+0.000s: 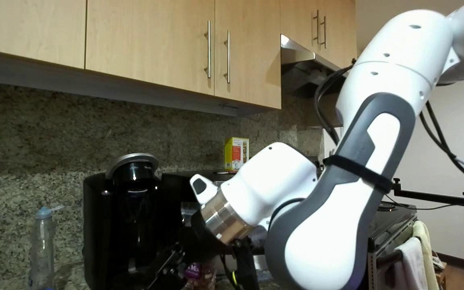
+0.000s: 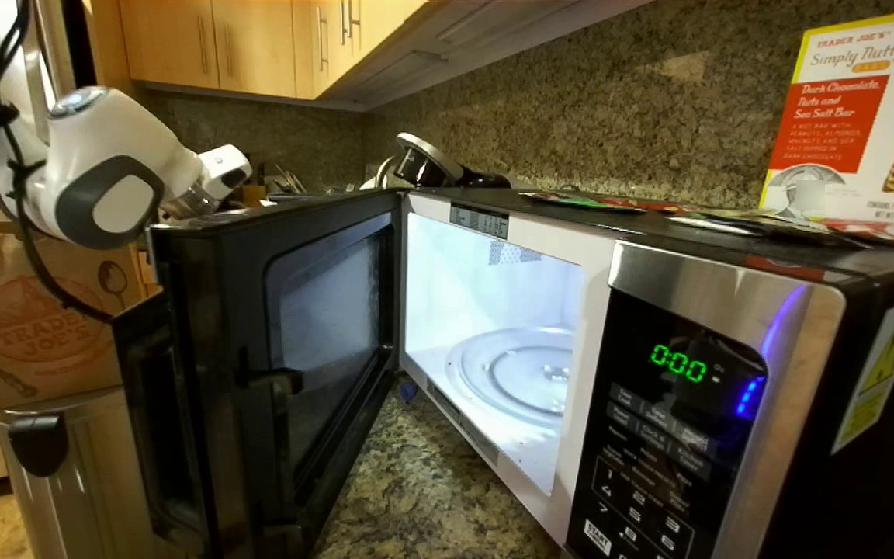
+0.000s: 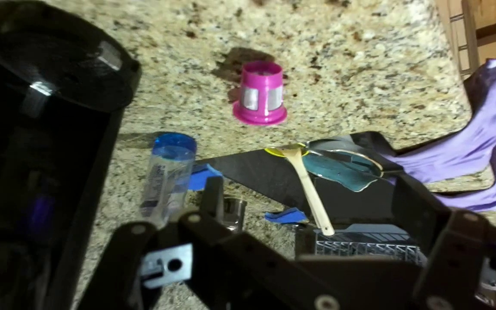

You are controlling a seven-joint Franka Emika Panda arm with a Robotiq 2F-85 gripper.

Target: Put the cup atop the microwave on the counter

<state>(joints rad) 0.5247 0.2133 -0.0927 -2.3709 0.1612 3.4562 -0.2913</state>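
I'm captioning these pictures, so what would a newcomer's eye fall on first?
Probably the microwave, standing wide open and brightly lit inside, in an exterior view. Next, the vivid pink cup on the speckled counter in the wrist view. Then the white-and-grey robot arm, filling much of the right half of an exterior view.

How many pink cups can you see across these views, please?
1: the pink cup, on the speckled counter in the wrist view, above and right of the clear bottle in that picture. Neither exterior view shows one; others may be hidden.
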